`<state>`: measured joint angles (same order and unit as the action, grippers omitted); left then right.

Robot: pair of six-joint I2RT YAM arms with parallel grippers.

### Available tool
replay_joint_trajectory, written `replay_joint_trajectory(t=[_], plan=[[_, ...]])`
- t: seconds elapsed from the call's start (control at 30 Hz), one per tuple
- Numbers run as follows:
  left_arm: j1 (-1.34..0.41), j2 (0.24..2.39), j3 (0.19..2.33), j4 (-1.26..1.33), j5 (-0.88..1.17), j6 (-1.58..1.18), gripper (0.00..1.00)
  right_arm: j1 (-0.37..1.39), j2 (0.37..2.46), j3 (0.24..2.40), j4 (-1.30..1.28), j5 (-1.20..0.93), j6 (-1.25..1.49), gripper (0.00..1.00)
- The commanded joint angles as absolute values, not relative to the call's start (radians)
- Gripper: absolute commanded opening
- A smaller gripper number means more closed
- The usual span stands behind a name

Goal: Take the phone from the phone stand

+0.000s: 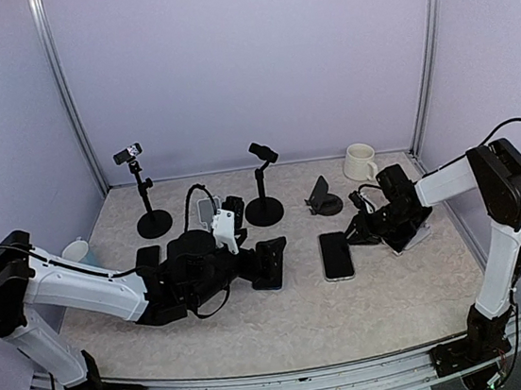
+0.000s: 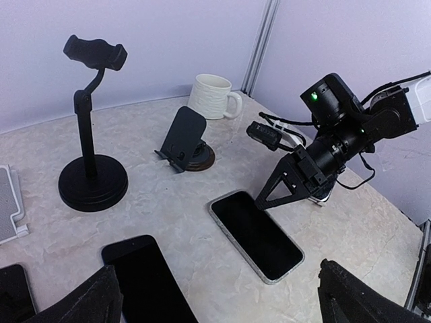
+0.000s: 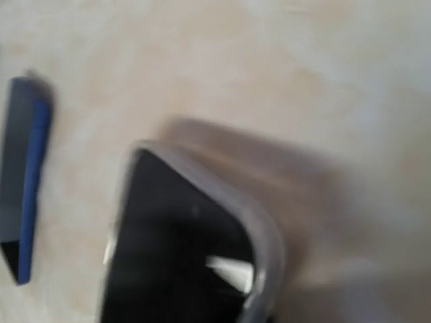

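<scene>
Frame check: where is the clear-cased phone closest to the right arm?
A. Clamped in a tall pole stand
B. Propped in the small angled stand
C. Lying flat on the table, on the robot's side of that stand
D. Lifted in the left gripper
C: the phone lies flat, screen up, on the table, and the small angled stand behind it holds nothing.

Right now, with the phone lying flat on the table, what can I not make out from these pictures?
Right wrist view: everything is blurred; the phone is cut off by the bottom edge, and the blue object at left cannot be identified.
Left wrist view: the second phone is cut off by the bottom edge.
</scene>
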<state>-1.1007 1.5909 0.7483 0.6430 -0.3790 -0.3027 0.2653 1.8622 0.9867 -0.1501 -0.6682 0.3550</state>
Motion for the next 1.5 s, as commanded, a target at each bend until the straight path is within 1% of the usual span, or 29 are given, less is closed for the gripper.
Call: replay_joint_trajectory(t=[0.0, 0.17, 0.27, 0.5, 0.57, 0.63, 0.77, 0.87, 0.9, 1.07, 1.13, 1.17, 1.2, 1.47], plan=[[-1.096, 1.566, 0.741, 0.646, -0.377, -0.290, 0.99, 0.256, 1.865, 1.007, -0.162, -0.575, 0.327, 0.32], [-1.095, 1.568, 0.741, 0.646, -0.375, -0.288, 0.99, 0.256, 1.835, 1.011, -0.168, -0.561, 0.331, 0.45], [-1.095, 1.566, 0.741, 0.647, -0.376, -0.288, 0.99, 0.257, 1.793, 1.013, -0.175, -0.558, 0.335, 0.50], [-1.095, 1.574, 0.742, 0.660, -0.365, -0.288, 0.99, 0.259, 1.658, 1.002, -0.197, -0.558, 0.354, 0.56], [-1.096, 1.577, 0.745, 0.662, -0.362, -0.288, 0.99, 0.260, 1.610, 0.998, -0.217, -0.533, 0.357, 0.57], [-1.097, 1.578, 0.747, 0.666, -0.358, -0.288, 0.99, 0.260, 1.556, 0.993, -0.238, -0.497, 0.364, 0.60], [-1.096, 1.581, 0.748, 0.673, -0.354, -0.285, 0.99, 0.259, 1.434, 0.972, -0.268, -0.415, 0.378, 0.70], [-1.097, 1.585, 0.747, 0.676, -0.358, -0.285, 0.99, 0.242, 1.353, 0.954, -0.284, -0.390, 0.376, 0.84], [-1.097, 1.585, 0.747, 0.676, -0.359, -0.285, 0.99, 0.226, 1.323, 0.938, -0.280, -0.387, 0.384, 0.86], [-1.096, 1.579, 0.746, 0.676, -0.362, -0.284, 0.99, 0.126, 1.199, 0.845, -0.264, -0.409, 0.452, 0.87], [-1.096, 1.578, 0.744, 0.676, -0.366, -0.282, 0.99, 0.101, 1.167, 0.820, -0.285, -0.396, 0.490, 0.93], [-1.097, 1.578, 0.744, 0.678, -0.366, -0.282, 0.99, 0.093, 1.154, 0.810, -0.308, -0.389, 0.494, 0.98], [-1.096, 1.578, 0.744, 0.679, -0.364, -0.281, 0.99, 0.085, 1.146, 0.803, -0.321, -0.384, 0.496, 1.00], [-1.097, 1.579, 0.743, 0.684, -0.370, -0.285, 0.99, 0.042, 1.079, 0.685, -0.372, -0.352, 0.579, 1.00]])
